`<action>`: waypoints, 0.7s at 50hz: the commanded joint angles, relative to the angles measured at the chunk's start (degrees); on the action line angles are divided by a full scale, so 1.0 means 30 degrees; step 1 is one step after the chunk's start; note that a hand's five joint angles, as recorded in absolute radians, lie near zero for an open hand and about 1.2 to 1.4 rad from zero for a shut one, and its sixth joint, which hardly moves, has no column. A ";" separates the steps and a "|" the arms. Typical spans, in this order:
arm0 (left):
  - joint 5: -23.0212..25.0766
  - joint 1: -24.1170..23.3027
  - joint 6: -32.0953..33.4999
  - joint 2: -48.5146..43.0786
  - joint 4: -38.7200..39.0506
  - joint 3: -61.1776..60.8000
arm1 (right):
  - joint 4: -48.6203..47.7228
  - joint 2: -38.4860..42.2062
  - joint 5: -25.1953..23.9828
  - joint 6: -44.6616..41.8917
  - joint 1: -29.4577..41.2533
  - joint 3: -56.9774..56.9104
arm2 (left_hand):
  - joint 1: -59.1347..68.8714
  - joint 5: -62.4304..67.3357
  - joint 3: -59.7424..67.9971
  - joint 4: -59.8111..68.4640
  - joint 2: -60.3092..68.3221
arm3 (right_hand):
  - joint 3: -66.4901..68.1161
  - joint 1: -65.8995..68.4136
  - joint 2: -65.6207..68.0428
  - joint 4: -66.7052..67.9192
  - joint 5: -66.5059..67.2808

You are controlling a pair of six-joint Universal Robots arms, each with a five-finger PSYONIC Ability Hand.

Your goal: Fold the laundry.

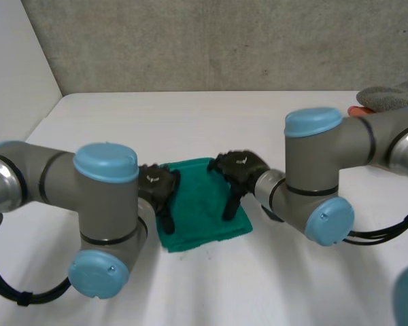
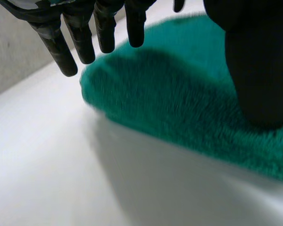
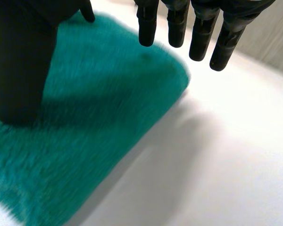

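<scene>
The folded towel (image 1: 200, 204) lies on the table (image 1: 190, 122), near its middle. The left hand (image 1: 158, 187) rests on the towel's left edge, the right hand (image 1: 238, 170) on its right side. A cloth heap (image 1: 394, 98) sits at the far right.

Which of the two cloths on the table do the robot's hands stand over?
The green cloth, between the left hand and the right hand. The grey cloth lies apart, far right on the table.
</scene>
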 commanded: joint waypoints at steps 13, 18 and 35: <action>1.2177 0.1601 -0.0003 0.7519 -0.2154 0.1247 | -1.1184 -0.6416 0.0800 -0.4357 0.2556 1.2795 | 0.0949 0.0386 0.0584 0.0744 0.0703 | -0.0768 -0.0510 -0.0999 -0.1177 -0.1262; 1.2975 0.1543 -0.0032 0.7872 -0.2656 0.0836 | -1.2680 -0.5128 0.1619 -0.5151 0.2850 1.3208 | 0.0781 0.0218 0.0416 0.0576 0.0535 | -0.0768 -0.0510 -0.0999 -0.1177 -0.1262; 1.2741 0.1455 -0.0091 0.7902 -0.2597 0.0806 | -1.3619 -0.1671 0.2001 -0.5180 0.2850 1.0544 | 0.0836 0.0274 0.0471 0.0632 0.0590 | -0.0768 -0.0510 -0.0999 -0.1177 -0.1262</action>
